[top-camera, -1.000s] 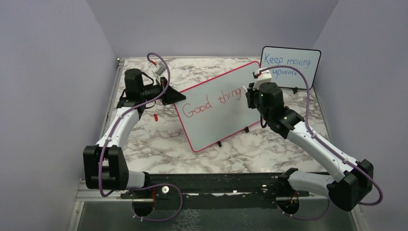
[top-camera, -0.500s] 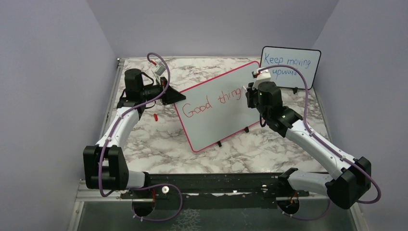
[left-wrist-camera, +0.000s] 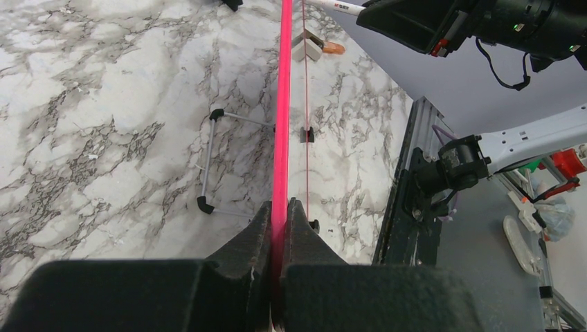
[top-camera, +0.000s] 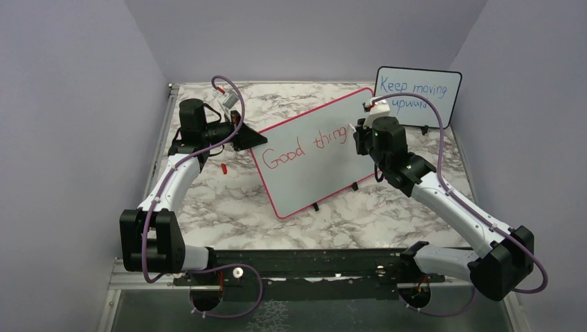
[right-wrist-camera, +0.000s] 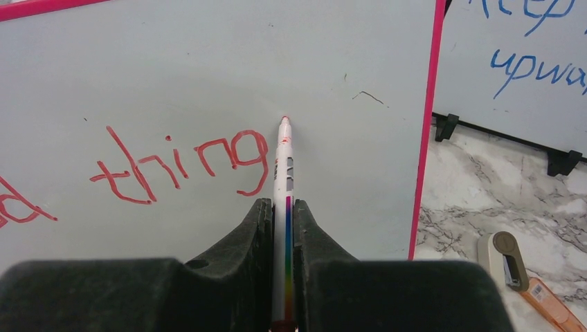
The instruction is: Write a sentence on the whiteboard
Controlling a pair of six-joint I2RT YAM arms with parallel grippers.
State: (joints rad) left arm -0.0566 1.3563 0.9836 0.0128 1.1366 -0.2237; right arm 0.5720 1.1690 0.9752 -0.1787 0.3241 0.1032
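Note:
The whiteboard (top-camera: 315, 176) with its red-pink frame stands tilted in the middle of the table. My left gripper (top-camera: 257, 138) is shut on the board's left edge, and the pink frame (left-wrist-camera: 282, 104) runs straight out from between its jaws (left-wrist-camera: 280, 209). The sentence (top-camera: 306, 145) reads "Good thing" in red. My right gripper (top-camera: 358, 133) is shut on a white marker (right-wrist-camera: 284, 173). The marker's red tip sits at the board (right-wrist-camera: 208, 62), just right of the "g" of "thing" (right-wrist-camera: 183, 162).
A smaller black-framed board (top-camera: 418, 93) with blue writing stands at the back right, close behind my right wrist. A small red cap (top-camera: 224, 168) lies on the marble by the left arm. A white and orange tool (right-wrist-camera: 516, 266) lies right of the whiteboard.
My right gripper has barely moved with the marker. The left gripper and the board have stayed still.

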